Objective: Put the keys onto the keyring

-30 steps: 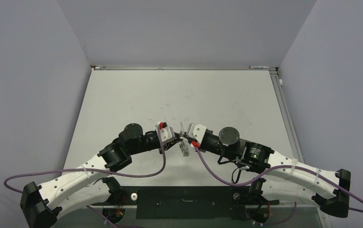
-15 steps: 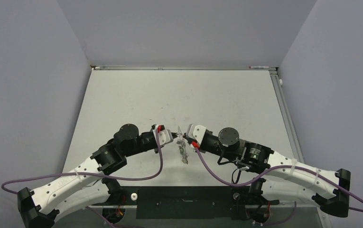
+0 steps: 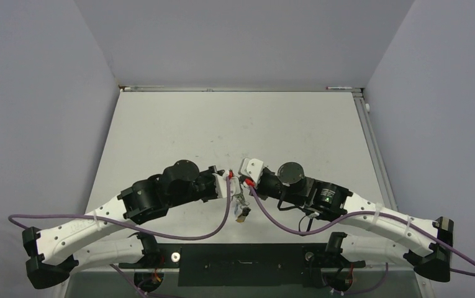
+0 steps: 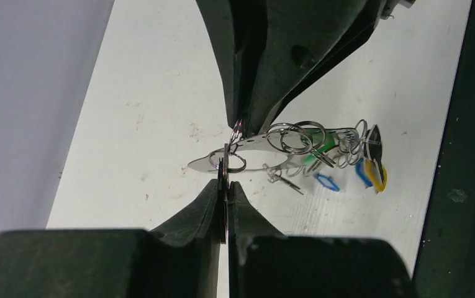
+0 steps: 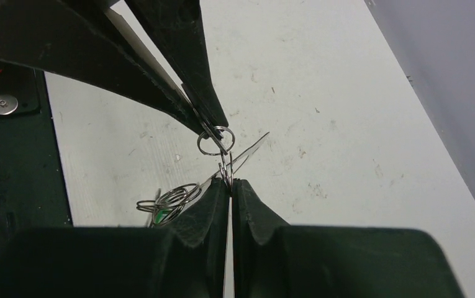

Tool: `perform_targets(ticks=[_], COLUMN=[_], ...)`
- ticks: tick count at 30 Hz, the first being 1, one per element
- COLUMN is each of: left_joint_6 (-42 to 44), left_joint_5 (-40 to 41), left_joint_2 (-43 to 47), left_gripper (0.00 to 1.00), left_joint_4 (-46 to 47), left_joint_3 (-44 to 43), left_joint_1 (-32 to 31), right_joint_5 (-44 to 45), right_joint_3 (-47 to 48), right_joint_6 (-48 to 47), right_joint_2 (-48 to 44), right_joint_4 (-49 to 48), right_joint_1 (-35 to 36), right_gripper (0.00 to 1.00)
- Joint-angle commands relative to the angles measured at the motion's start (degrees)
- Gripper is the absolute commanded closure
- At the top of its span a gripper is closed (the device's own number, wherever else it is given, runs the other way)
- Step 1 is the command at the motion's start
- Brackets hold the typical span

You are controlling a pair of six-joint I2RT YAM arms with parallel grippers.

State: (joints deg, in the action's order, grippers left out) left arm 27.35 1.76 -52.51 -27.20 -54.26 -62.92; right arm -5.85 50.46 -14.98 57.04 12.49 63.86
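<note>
From above you get the keys only as a tiny tangle: no single one can be told apart. Your right gripper covers most of the bunch in its own view, and the left wrist view blurs the coloured heads.

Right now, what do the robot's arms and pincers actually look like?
The left arm and right arm are white tubes linked by chunky black round joints, with small red bits near the wrists. A purple cable trails along each. The left gripper and right gripper each end in two dark wedge-shaped fingers narrowing to a tip.
</note>
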Motion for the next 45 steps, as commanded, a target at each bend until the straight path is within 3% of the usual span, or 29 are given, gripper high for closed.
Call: perform_targets(ticks=[1, 13, 18, 20, 26, 31, 36, 43, 45], left_joint_6=[1.0, 0.0, 0.4, 0.7, 1.1, -0.2, -1.7, -4.5, -6.3], left_joint_5=[5.9, 8.8, 9.9, 11.0, 13.1, 14.8, 14.5, 19.4, 20.9], left_joint_2=[-3.9, -6.9, -8.4, -9.7, -16.1, -22.2, -28.8, -37.5, -35.8], left_gripper=[1.00, 1.00, 1.00, 1.00, 1.00, 1.00, 1.00, 1.00, 1.00], left_joint_4=[-6.0, -13.1, -15.2, -16.9, -20.7, -19.4, -16.5, -16.4, -13.3], left_joint_3=[-2.2, -8.9, -11.6, -13.3, -18.3, -22.5, -30.2, -49.1, -47.5], left_joint_1=[-2.4, -2.4, -2.3, -1.9, 1.4, 8.0, 14.0, 15.6, 15.2], right_joint_5=[0.5, -0.4, 1.1, 2.3, 5.6, 13.8, 24.7, 40.9, 44.3], right_joint_3=[2.5, 2.0, 1.8, 1.4, 0.0, -1.1, -2.0, -3.7, -4.5], right_joint_6=[-1.0, -0.3, 0.3, 0.6, 1.6, 2.4, 3.4, 4.0, 4.2], right_joint_2=[1.0, -0.4, -1.1, -1.9, -4.8, -7.4, -9.5, -12.8, -14.2], right_joint_4=[-4.7, -3.9, -4.2, -4.8, -7.0, -8.6, -10.2, -12.0, -14.2], right_joint_1=[1.0, 1.1, 1.1, 1.1, 1.1, 1.1, 1.0, 0.9, 0.9], right_gripper=[0.95, 0.93, 0.51, 0.41, 0.39, 0.39, 0.39, 0.39, 0.39])
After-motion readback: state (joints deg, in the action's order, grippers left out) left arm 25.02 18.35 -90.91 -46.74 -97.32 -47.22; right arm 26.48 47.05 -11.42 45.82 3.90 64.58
